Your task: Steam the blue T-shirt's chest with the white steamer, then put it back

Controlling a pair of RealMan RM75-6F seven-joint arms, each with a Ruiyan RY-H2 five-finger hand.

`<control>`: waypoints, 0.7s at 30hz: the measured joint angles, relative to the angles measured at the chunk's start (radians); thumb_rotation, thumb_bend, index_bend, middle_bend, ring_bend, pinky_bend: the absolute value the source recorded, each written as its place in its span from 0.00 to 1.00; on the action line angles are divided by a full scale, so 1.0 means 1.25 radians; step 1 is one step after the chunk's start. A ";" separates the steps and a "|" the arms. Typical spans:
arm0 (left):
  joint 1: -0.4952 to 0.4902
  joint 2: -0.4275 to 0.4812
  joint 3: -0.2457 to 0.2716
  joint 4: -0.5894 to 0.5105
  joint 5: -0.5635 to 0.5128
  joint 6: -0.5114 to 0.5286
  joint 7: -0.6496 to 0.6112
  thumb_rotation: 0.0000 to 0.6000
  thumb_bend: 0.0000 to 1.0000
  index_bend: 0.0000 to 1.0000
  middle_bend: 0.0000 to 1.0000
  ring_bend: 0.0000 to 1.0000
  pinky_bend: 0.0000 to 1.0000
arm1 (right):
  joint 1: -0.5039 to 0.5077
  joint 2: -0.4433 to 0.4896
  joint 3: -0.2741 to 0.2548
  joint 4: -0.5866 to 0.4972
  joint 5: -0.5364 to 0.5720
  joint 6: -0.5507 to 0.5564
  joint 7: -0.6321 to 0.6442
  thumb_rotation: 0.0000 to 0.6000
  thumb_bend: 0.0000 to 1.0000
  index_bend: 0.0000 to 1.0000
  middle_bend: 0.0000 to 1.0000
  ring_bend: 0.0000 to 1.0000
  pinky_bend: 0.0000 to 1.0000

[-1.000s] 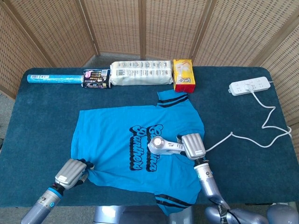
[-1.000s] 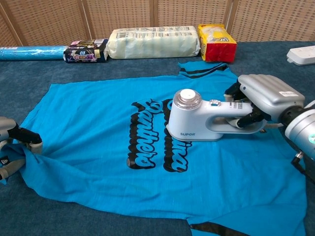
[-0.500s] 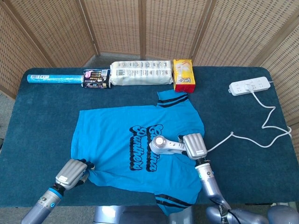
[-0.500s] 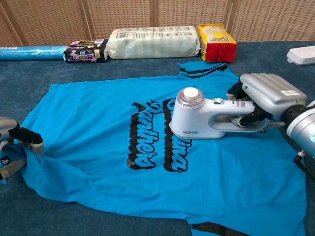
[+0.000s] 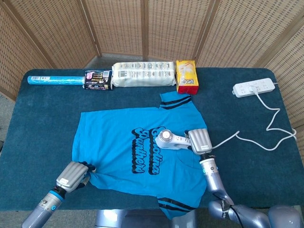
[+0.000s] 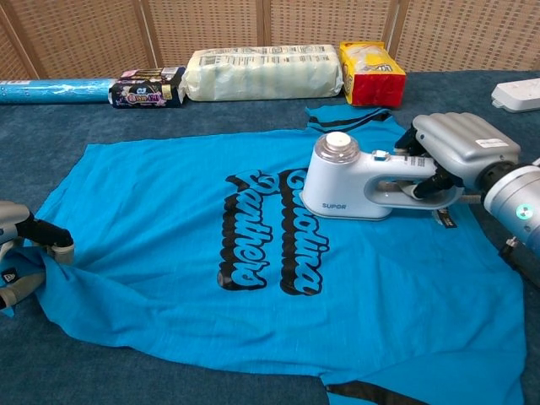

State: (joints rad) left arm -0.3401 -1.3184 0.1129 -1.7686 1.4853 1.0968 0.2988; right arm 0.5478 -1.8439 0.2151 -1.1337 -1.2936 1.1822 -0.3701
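1. Two hands are at work on a blue T-shirt (image 5: 128,147) spread flat on the dark blue table (image 5: 42,123), its black lettering facing up.
2. The right hand (image 6: 451,152) grasps the handle of the white steamer (image 6: 354,181), fingers wrapped around it.
3. The steamer rests on the shirt's chest, its round head just beside the upper end of the lettering, on the side toward the collar (image 5: 175,101).
4. The left hand (image 5: 72,175) grips the shirt's lower edge at the near left corner, where the cloth bunches around its fingers.
5. A white cord (image 5: 266,137) runs from the right hand's side across the table to a white power strip (image 5: 254,88) near the far right corner.
6. Along the far edge of the table lie, from left to right, a blue roll (image 5: 54,80), a small dark packet (image 5: 98,80), a long white package (image 5: 142,74) and a yellow and red box (image 5: 186,75).
7. Woven wicker screens (image 5: 142,23) stand behind the table.
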 measured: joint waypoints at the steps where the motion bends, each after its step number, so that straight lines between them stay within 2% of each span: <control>1: 0.000 0.000 0.000 0.000 0.000 0.000 0.000 1.00 0.55 0.52 0.53 0.46 0.55 | 0.001 0.000 0.000 -0.001 0.000 -0.001 0.000 1.00 0.32 0.75 0.80 0.88 0.82; 21: 0.000 -0.005 0.002 0.004 0.003 0.001 -0.004 1.00 0.55 0.52 0.53 0.46 0.55 | -0.002 0.008 -0.055 -0.089 -0.065 0.019 -0.017 1.00 0.31 0.75 0.80 0.88 0.82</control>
State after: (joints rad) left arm -0.3397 -1.3244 0.1152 -1.7633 1.4889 1.0981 0.2935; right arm 0.5454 -1.8340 0.1465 -1.2447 -1.3751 1.2064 -0.3915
